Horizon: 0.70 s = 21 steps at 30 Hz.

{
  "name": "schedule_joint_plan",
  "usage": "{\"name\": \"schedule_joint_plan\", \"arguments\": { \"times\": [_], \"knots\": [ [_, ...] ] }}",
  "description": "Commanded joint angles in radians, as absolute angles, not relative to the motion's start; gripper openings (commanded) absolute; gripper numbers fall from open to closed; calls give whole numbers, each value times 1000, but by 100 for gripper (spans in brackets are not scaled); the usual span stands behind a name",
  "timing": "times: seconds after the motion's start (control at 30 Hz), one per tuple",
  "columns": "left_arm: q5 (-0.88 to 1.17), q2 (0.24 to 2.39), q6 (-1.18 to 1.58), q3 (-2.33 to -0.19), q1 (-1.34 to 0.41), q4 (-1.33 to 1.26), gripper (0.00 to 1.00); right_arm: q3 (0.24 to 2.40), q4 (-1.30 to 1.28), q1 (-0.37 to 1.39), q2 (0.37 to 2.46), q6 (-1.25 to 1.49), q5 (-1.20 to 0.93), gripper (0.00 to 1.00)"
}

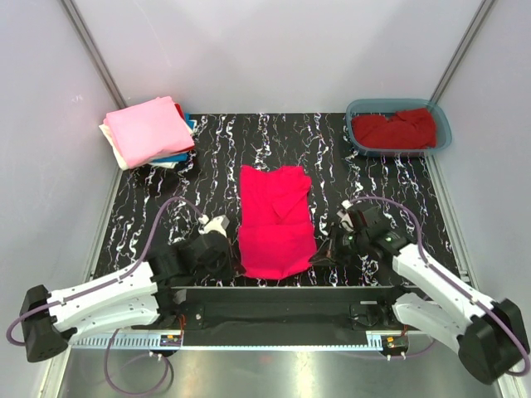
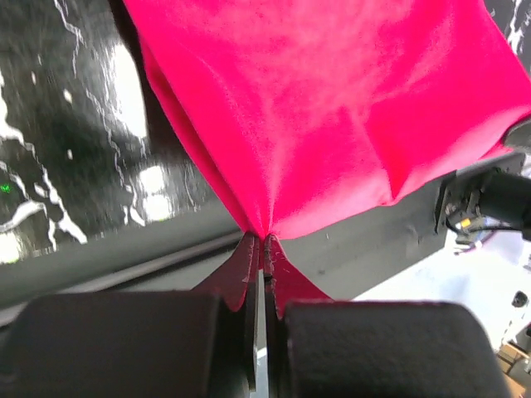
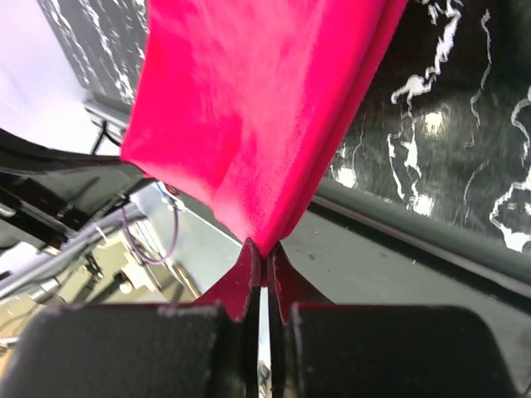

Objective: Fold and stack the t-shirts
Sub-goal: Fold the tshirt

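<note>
Here the bright pinkish-red cotton t-shirt [image 1: 274, 222] lies lengthwise, running away from the near edge; left gripper [image 2: 262, 243] and right gripper [image 3: 265, 248] each pinch a near corner, jaws closed.

teal tub [image 1: 398, 152], black marbled table [image 1: 216, 157]
</note>
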<state>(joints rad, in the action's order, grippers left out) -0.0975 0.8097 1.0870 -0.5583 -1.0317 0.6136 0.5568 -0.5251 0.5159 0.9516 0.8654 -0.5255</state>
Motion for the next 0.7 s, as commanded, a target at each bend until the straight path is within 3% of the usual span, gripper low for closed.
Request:
{"name": "schedule_joint_plan", "arguments": {
  "times": [0.0,0.33,0.67],
  "knots": [
    [-164,773,1166,-593,-1069,684,0,574,-618,531,873,956,-445,0],
    [-301,932,1040,-872,-1058,863,0,825,-771,529,1012,838,-255,0],
    [-221,1054,858,-1020,-858,827,0,1100,-844,515,1198,710,-127,0]
  ]
}}
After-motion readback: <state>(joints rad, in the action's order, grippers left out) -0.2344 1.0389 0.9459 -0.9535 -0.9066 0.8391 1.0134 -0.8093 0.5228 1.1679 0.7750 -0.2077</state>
